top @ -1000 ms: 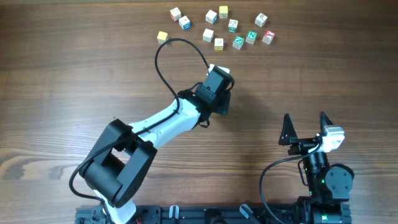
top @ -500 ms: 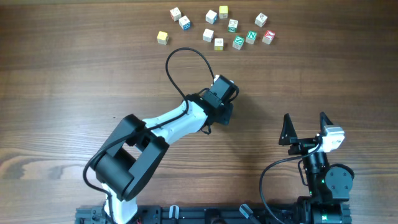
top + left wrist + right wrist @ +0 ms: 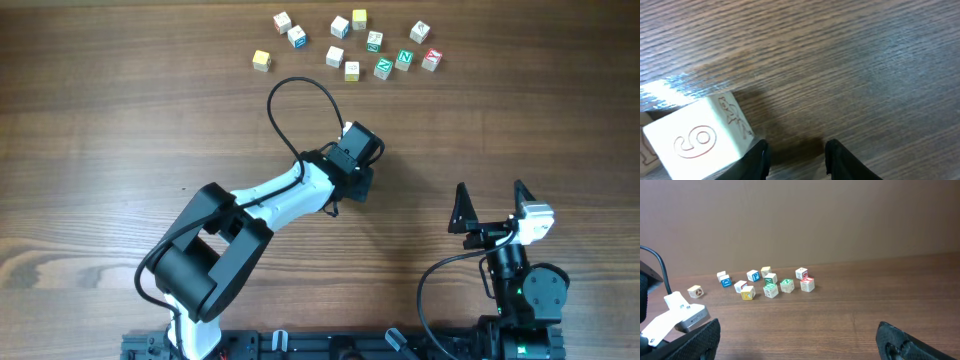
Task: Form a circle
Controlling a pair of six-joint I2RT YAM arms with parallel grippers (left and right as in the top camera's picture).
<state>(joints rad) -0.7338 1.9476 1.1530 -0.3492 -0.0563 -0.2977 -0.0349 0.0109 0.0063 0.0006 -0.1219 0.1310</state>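
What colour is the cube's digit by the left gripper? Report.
Reddish outline on the cube; left wrist view.

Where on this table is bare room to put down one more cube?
Free: the table left of the left arm, and the stretch between the cubes and the right pincer. Crowded: the far middle, where the cubes cluster.

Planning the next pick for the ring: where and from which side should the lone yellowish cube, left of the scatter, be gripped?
Grip the yellowish cube across two opposite side faces, coming straight down from above. It sits flat on the table, apart from the other cubes, with bare wood all around, so either pair of faces looks free to pinch.
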